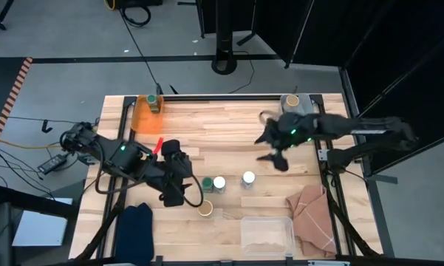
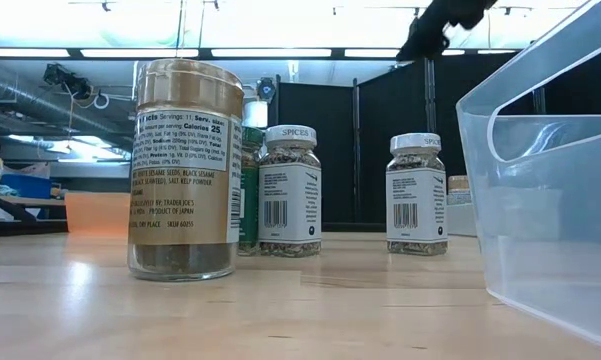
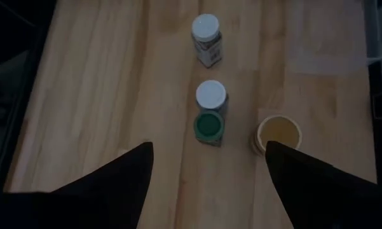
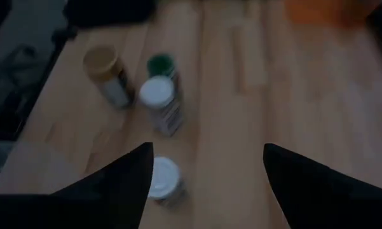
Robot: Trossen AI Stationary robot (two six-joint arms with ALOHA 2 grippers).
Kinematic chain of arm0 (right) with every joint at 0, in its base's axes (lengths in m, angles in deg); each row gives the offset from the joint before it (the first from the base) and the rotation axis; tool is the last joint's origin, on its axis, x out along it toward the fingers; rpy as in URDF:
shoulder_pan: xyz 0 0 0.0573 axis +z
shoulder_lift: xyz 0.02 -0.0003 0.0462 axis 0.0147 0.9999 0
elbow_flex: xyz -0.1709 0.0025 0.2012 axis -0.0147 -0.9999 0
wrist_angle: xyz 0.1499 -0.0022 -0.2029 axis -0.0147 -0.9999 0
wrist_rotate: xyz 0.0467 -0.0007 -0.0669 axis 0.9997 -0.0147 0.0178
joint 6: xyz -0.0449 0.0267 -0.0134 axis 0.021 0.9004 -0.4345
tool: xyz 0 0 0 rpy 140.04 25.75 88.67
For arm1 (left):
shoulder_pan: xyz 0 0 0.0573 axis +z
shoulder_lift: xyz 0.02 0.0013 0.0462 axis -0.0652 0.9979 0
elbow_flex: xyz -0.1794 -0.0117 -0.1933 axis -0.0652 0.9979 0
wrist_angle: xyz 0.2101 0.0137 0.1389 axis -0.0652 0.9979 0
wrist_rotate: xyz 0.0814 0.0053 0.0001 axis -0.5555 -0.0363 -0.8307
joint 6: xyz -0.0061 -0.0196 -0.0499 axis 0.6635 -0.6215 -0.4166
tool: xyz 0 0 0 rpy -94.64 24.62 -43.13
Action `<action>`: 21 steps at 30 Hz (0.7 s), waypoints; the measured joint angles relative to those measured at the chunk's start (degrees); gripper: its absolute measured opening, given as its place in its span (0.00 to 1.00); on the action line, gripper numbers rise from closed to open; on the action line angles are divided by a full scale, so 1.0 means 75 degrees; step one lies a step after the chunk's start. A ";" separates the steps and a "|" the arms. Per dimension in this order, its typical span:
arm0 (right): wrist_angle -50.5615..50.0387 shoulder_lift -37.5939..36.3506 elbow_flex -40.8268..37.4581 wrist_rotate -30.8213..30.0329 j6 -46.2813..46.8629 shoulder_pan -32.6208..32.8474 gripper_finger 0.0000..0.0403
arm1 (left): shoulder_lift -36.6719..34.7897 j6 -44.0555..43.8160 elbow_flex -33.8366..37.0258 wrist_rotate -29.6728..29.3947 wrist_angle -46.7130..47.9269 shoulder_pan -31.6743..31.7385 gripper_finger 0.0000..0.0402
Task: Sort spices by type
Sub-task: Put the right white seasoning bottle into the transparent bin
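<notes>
Counting two white-lidded jars [image 1: 219, 183], two green [image 1: 206, 185], two tan [image 1: 205, 209].

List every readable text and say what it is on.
"SPICES": lid rim of a white-lid jar.
"Calories 25", "PRODUCT OF JAPAN": label of the tan-lid jar; its other print is too small to trust.
Barcodes on both white-lid jars, the second: digits unreadable.
</notes>
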 joint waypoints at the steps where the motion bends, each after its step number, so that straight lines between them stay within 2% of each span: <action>1: 0.0051 0.0196 -0.0036 -0.0003 0.0083 0.0131 0.76 | 0.0000 -0.0112 0.0000 -0.0057 0.0064 -0.0053 0.77; 13: 0.1281 0.2182 -0.0083 -0.0208 0.0108 0.1136 0.75 | 0.0000 -0.0517 0.0000 -0.0342 0.0180 -0.0257 0.77; 21: 0.1031 0.2925 -0.0083 -0.1124 0.0037 0.1445 0.74 | 0.0000 -0.0599 0.0000 -0.0365 0.0189 -0.0324 0.77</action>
